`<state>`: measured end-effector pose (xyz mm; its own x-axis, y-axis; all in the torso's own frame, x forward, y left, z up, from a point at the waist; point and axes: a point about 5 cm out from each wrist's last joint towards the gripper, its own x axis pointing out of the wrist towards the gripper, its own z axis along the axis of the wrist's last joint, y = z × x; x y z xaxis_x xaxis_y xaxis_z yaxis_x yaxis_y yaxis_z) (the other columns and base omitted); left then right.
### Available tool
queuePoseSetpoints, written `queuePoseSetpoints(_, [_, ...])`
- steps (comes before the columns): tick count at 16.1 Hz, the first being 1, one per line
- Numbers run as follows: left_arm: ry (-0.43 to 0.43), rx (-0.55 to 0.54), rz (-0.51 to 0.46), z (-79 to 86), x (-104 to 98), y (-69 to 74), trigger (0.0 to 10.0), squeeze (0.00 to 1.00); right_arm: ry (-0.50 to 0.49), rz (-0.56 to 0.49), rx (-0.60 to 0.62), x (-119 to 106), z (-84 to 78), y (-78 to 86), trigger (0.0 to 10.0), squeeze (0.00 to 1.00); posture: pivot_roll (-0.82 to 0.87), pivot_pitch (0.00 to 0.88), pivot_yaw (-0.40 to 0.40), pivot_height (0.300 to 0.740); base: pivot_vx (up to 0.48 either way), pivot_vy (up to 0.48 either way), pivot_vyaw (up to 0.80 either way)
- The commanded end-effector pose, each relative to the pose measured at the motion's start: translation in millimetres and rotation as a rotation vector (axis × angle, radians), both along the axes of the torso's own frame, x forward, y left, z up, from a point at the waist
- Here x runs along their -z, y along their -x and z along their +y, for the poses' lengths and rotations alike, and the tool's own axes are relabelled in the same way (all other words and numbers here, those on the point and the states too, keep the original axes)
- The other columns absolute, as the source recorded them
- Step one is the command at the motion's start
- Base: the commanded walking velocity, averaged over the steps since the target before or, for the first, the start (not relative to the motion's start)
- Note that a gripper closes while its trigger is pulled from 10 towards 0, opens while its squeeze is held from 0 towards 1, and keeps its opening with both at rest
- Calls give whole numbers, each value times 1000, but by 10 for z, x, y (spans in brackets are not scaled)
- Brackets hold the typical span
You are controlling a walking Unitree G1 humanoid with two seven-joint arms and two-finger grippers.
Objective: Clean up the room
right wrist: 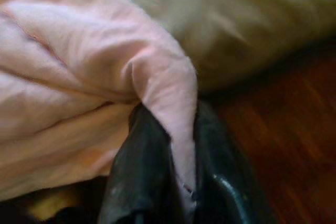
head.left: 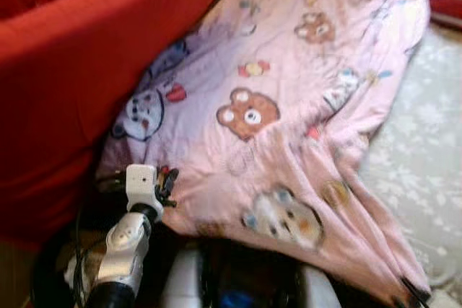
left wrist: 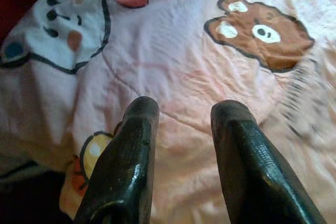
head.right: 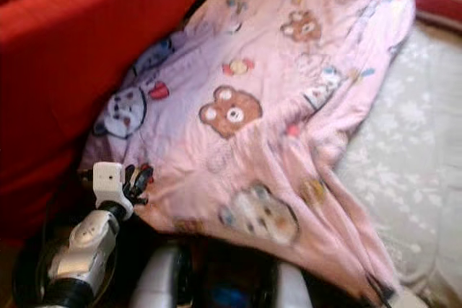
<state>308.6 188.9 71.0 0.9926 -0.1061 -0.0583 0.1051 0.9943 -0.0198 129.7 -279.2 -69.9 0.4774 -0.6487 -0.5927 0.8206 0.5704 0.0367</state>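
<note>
1. Head views: a pink blanket (head.left: pixel 289 106) printed with cartoon bears lies spread across a cream patterned bed (head.left: pixel 426 156), its far-left side against a red sofa (head.left: pixel 65 70). The left hand (head.left: pixel 167 184) sits at the blanket's near-left edge; the right hand (head.left: pixel 413 295) is at the blanket's near-right corner.
2. Left wrist view: the left hand's fingers (left wrist: pixel 128 166) stand parted just above the blanket, gripping nothing, near a brown bear print (left wrist: pixel 262 32).
3. Right wrist view: the right hand's fingers (right wrist: pixel 139 182) are closed on a fold of the blanket, above dark wooden floor (right wrist: pixel 283 140).
</note>
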Motion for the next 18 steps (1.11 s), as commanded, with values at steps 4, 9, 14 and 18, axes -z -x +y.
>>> queuePoseSetpoints(4, [-34,-1,25,102,86,14,10000,0,-92,145,285,174,49,426,0,0,153,115,22,636,0,0,0])
queuePoseSetpoints(9, [-49,12,28,106,119,12,10000,0,-249,228,347,314,314,501,0,0,152,117,28,636,0,0,0])
queuePoseSetpoints(14, [-50,22,28,85,139,17,10000,0,-197,269,483,299,254,654,0,0,152,122,22,636,0,0,0])
queuePoseSetpoints(18, [-50,16,61,100,231,66,10000,0,-107,160,128,196,131,333,10000,0,152,123,22,636,0,0,0])
